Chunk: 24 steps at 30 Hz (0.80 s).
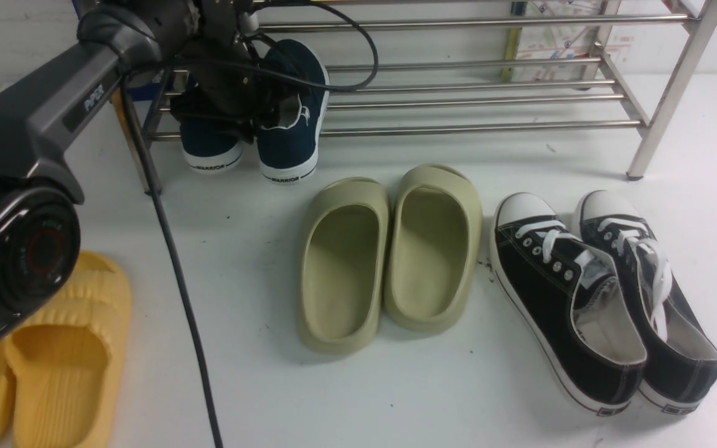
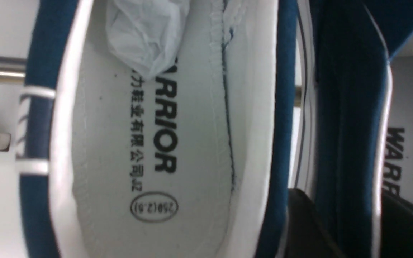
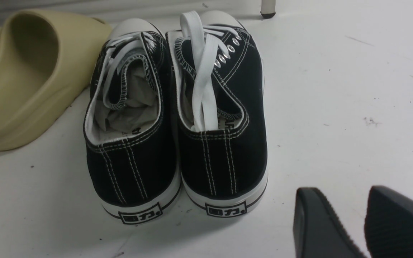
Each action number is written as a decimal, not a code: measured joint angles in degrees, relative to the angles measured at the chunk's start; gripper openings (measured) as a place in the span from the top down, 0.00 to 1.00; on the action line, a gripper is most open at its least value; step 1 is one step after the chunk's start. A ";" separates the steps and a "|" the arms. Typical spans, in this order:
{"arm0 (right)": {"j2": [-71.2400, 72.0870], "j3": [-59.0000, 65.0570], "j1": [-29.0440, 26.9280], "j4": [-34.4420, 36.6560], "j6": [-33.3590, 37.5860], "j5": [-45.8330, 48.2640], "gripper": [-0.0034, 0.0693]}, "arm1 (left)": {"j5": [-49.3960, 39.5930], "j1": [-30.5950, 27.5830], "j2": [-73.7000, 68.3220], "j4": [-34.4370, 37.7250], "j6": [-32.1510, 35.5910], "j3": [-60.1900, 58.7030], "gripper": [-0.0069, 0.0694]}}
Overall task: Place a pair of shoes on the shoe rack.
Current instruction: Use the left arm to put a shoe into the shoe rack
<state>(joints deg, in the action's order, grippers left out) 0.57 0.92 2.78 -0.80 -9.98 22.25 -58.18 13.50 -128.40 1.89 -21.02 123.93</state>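
Two navy-blue slip-on shoes point(image 1: 290, 118) with white soles lie side by side at the left end of the steel shoe rack's point(image 1: 477, 99) lower shelf, heels sticking out over its front bar. My left gripper point(image 1: 259, 106) is down among them, mostly hidden by the arm. In the left wrist view my left gripper point(image 2: 350, 229) is part open around one navy shoe's side wall point(image 2: 350, 125), one finger point(image 2: 307, 222) between the two shoes, the other inside that shoe. The other shoe's white insole point(image 2: 177, 143) reads "WARRIOR". My right gripper point(image 3: 350, 215) is open and empty above the white floor.
Olive-beige slides point(image 1: 389, 249) lie in front of the rack's middle. Black lace-up sneakers point(image 1: 601, 292) lie to the right, just ahead of my right gripper point(image 3: 177, 118). Yellow slides point(image 1: 53, 361) sit near left. A black cable point(image 1: 178, 280) hangs from the left arm.
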 joint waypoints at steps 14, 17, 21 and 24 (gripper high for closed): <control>0.00 0.00 0.00 0.00 0.00 0.00 0.61 | -12.82 0.13 9.17 4.25 5.82 -0.07 0.67; 0.00 0.00 0.00 0.00 0.00 0.00 0.61 | -12.82 1.72 8.44 9.86 9.52 -1.76 0.79; 0.00 0.00 0.00 0.00 0.00 0.00 0.61 | -11.39 3.89 5.95 11.04 10.34 -3.46 0.93; 0.00 0.00 0.00 0.00 0.00 0.00 0.61 | -9.25 4.22 3.35 9.48 8.57 -3.70 0.93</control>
<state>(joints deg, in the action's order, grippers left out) 0.57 0.92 2.78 -0.80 -9.98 22.25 -67.44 17.72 -125.05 11.37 -12.45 120.23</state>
